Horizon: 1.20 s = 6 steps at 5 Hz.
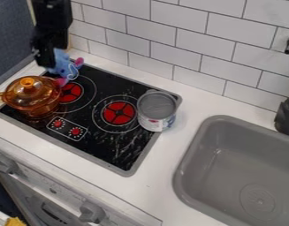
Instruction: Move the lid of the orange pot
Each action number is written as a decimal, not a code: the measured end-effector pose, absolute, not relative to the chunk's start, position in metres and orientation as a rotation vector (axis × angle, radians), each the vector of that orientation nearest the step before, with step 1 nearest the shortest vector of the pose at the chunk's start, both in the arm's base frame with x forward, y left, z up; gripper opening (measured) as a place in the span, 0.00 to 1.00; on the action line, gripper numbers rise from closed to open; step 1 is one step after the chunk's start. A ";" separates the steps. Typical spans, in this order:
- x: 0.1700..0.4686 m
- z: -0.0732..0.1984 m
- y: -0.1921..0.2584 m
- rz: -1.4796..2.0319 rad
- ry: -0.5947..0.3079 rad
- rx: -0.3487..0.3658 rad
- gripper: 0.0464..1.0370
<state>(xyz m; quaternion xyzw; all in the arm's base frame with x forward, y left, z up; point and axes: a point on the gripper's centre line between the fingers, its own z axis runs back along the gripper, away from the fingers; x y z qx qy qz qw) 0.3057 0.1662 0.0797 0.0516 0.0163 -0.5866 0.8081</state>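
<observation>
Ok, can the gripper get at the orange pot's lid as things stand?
Probably yes: nothing covers the lid's knob, and the gripper hangs close by, toward the wall. The blue plush toy beside the pot might get brushed, though.

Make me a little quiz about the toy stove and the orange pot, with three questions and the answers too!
1. True or false: the lid is on the orange pot.
2. Fill in the blank: the two small dials on the stove are coloured ____.
3. Which of these stands nearest the sink?
A) the orange pot
B) the can
C) the blue toy

Key: 1. true; 2. red; 3. B
</observation>
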 end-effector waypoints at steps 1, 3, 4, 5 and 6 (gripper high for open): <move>0.289 0.075 0.170 -1.212 0.022 0.077 0.96; 0.273 0.064 0.194 -1.148 0.041 0.102 0.96; 0.270 0.053 0.199 -1.127 0.081 0.114 0.96; 0.265 0.043 0.198 -1.124 0.099 0.092 0.96; 0.267 0.041 0.199 -1.125 0.103 0.084 0.91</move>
